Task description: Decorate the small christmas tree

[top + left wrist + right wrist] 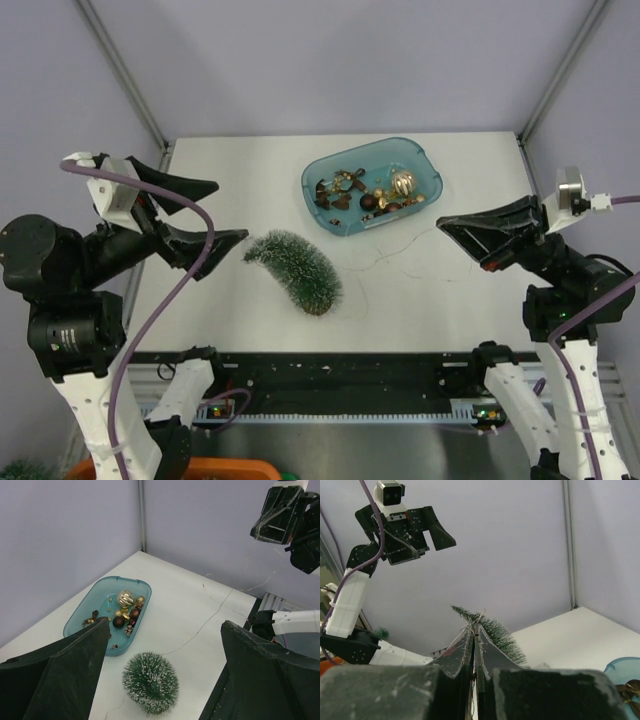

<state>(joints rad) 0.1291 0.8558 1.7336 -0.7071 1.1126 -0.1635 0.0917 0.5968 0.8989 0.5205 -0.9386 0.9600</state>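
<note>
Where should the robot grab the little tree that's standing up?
Probably the slim top half of the tree, coming from the left with the open left fingers. The tree stands on its base with its tip pointing toward that arm. Its cone is narrowest there, so the fingers should fit across it.

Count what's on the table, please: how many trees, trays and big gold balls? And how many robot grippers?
small christmas tree: 1
blue tray: 1
big gold ball: 1
grippers: 2, the left gripper and the right gripper
Total: 5
The tiny ornaments in the tray are too jumbled to count.
</note>
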